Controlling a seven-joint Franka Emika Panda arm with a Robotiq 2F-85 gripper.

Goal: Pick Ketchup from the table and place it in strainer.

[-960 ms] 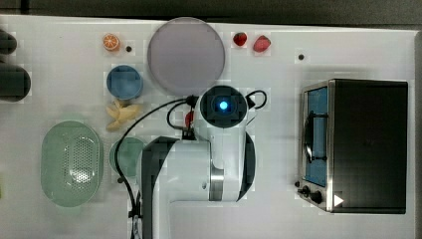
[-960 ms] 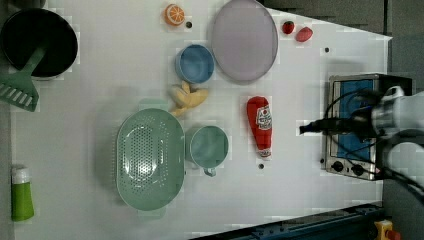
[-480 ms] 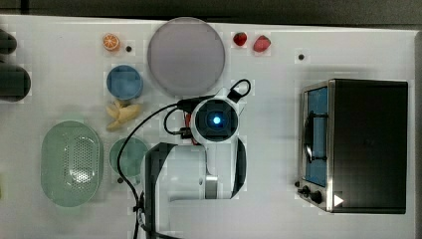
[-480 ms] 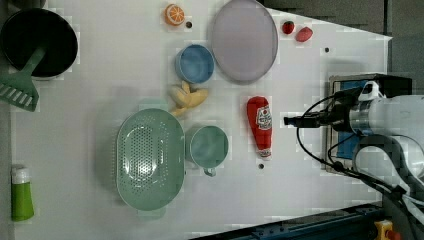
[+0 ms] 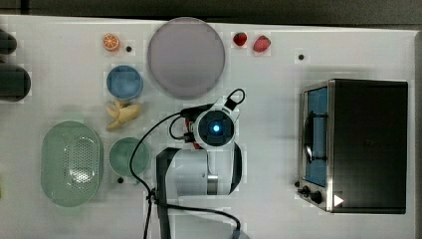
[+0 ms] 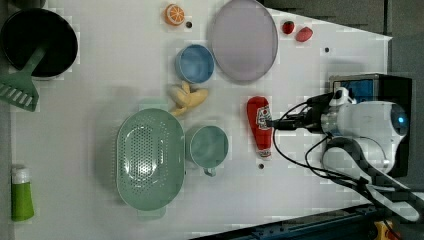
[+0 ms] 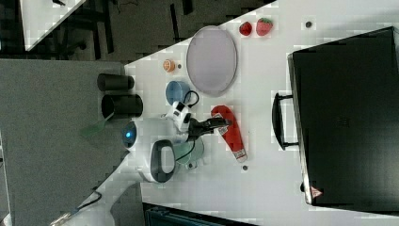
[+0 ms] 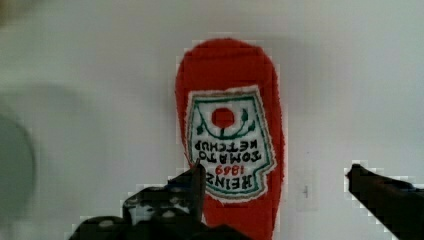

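The arm has swung in from the right edge of the left view and now reaches over the ketchup bottle [image 6: 260, 126], which lies flat on the white tabletop [image 6: 100, 75] at the middle of the left view, cap toward the lower edge. The gripper [image 8: 275, 175] hangs above the bottle's label with its jaws wide apart and nothing between them; one dark finger [image 8: 196, 181] overlaps the label's edge in the wrist view. The pale green strainer [image 6: 150, 159] sits well apart toward the lower left of the left view, beyond the small green cup [image 6: 209, 146]. Judging from this, the approach is nearly finished and the grasp not yet made.
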